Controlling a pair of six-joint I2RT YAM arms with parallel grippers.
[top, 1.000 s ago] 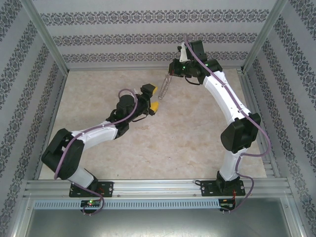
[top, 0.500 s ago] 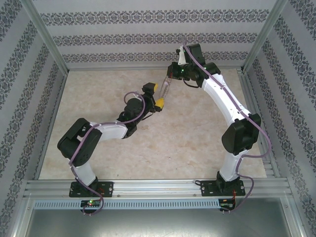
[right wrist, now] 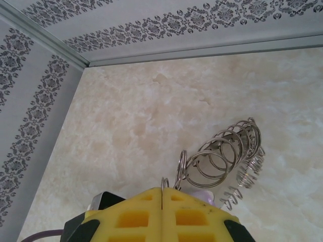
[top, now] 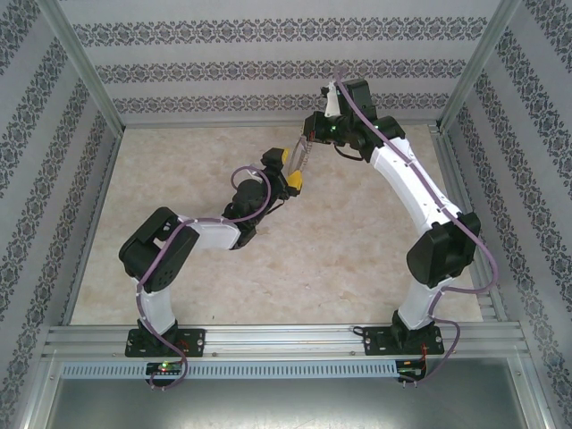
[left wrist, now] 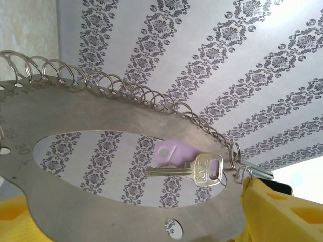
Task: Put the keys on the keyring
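The keyring (left wrist: 101, 108) is a flat grey metal hoop fringed with silvery loops. It hangs above the table from my right gripper (right wrist: 162, 194), which is shut on one small loop at its rim (right wrist: 164, 182). In the top view the keyring (top: 303, 154) slants down from my right gripper (top: 310, 134). One of the keys (left wrist: 199, 170), silvery with a lilac tag (left wrist: 171, 153), dangles from a loop across the hoop's opening. My left gripper (top: 290, 170) is open, one yellow finger (left wrist: 275, 212) at each side of the hoop's lower part. I cannot tell whether they touch it.
The marble-patterned table top (top: 331, 241) lies below both arms. Patterned walls (top: 268, 71) and metal frame posts (top: 85, 76) close in the back and sides. The hoop's loops (right wrist: 227, 151) hang over the far middle part of the table.
My left arm has swung forward and to the right, bringing its yellow fingers up to the hanging hoop. Its jaws have narrowed slightly. The right arm has barely moved.
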